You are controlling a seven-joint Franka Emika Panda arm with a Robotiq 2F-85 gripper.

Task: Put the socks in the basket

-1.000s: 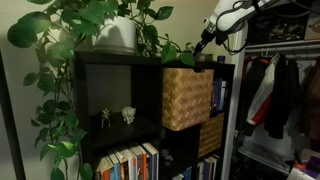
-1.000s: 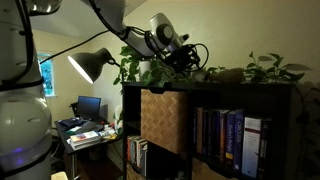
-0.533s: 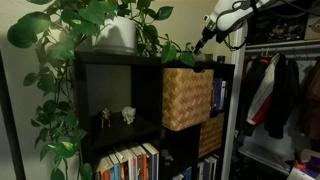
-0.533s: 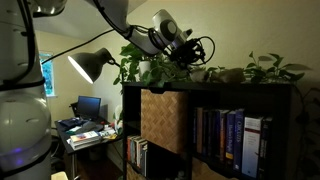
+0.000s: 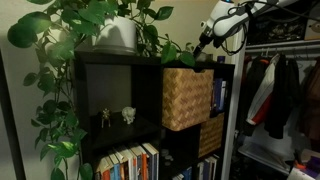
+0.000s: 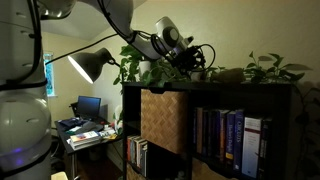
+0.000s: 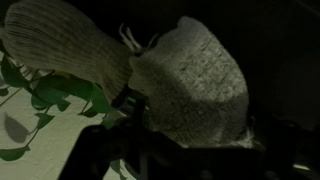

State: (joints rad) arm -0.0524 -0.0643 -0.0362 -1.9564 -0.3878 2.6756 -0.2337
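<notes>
Jaws apart above the shelf (image 5: 120,58) top — socks (image 7: 190,85) close before them — basket (image 5: 186,97) in its cubby at six o'clock.

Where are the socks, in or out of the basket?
Out. Wrist view shows both socks beside plant leaves; the basket sits in the shelf, below the end effector.

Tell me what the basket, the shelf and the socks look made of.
Basket: woven wicker or a similar plant fibre, tan and matte; the checkered weave shows.
Shelf: smooth black boards, probably painted or laminated wood; no grain is visible.
Socks: soft grey knit fabric with a fine knit texture in the wrist view; wool or cotton cannot be told.
</notes>
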